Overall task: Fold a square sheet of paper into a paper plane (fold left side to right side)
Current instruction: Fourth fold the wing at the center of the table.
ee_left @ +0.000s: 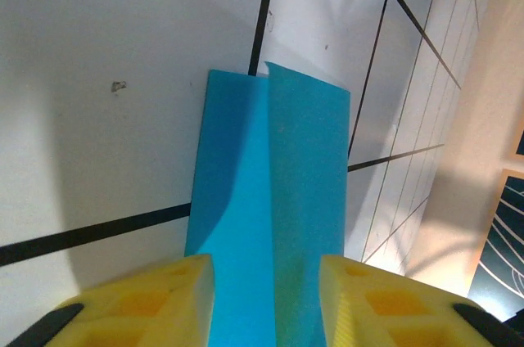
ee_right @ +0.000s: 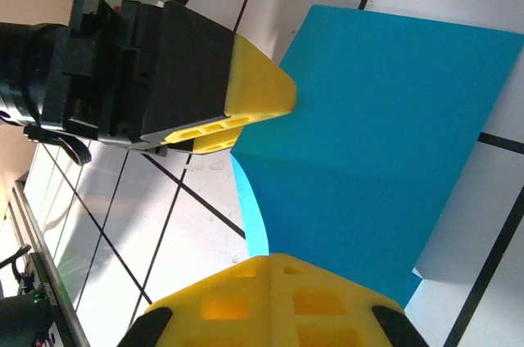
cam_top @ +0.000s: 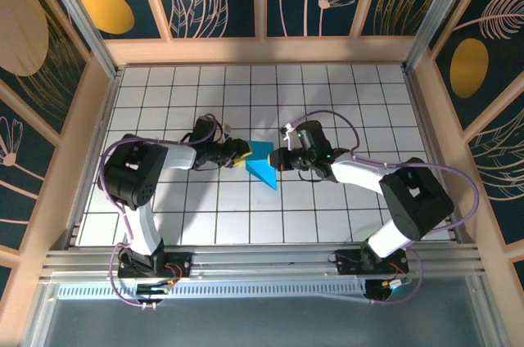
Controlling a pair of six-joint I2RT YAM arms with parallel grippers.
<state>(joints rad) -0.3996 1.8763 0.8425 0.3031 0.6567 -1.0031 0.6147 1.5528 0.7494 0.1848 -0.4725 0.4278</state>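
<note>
The square sheet of paper (cam_top: 262,165) lies mid-table as a smaller creased cyan-blue shape with a point toward the near right. In the left wrist view the paper (ee_left: 278,167) runs away from me with a raised ridge down its middle. My left gripper (ee_left: 264,263) stands open astride it, one yellow finger (ee_left: 176,294) on each side. From above, the left gripper (cam_top: 242,153) is at the paper's left edge and the right gripper (cam_top: 281,159) at its right edge. The right gripper (ee_right: 270,259) is shut, and the paper (ee_right: 385,134) rises from its tip, lifted off the tiles.
The white tiled table (cam_top: 344,93) has black grid lines and wooden walls (cam_top: 262,50) at the back and sides. A metal rail (cam_top: 262,261) carrying both arm bases runs along the near edge. Free tiles lie all round the paper.
</note>
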